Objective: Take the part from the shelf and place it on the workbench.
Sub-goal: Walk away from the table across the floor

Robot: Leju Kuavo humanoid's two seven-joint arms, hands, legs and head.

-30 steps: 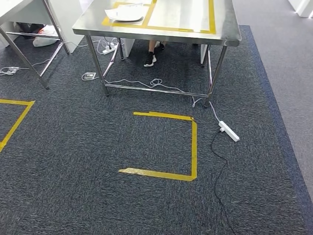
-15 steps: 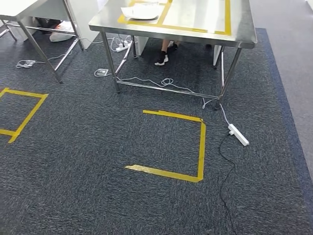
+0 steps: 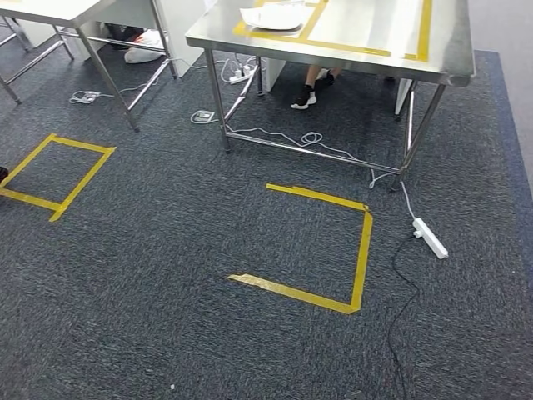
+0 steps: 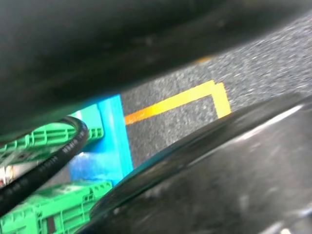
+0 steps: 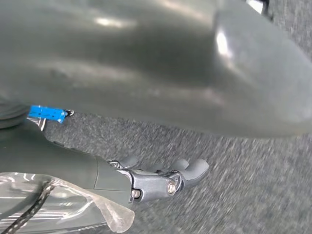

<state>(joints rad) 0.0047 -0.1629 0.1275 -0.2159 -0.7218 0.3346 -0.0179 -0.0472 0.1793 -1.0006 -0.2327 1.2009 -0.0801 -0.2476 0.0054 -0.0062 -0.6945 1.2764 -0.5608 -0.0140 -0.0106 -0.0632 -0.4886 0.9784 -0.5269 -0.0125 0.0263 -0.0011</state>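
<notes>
The steel workbench point(image 3: 352, 33) stands at the far side of the head view, with yellow tape lines on its top. A flat white object point(image 3: 273, 15) lies on its left part. My right hand point(image 5: 162, 178) hangs over the dark carpet with its fingers stretched out and nothing in them. In the left wrist view, green crates point(image 4: 48, 139) and a blue frame point(image 4: 108, 141) stand on the carpet beside a yellow tape corner point(image 4: 217, 92). I cannot pick out the part itself.
A yellow tape outline point(image 3: 361, 250) marks the carpet before the workbench, and another tape outline point(image 3: 82, 179) lies to the left. A white power strip point(image 3: 430, 237) and cables lie by the right table leg. A person's black shoe point(image 3: 303, 98) rests under the workbench. A second table point(image 3: 57, 10) stands far left.
The whole head picture has slid to the right, so the camera has turned left. The workbench, tape and cables keep their places on the floor.
</notes>
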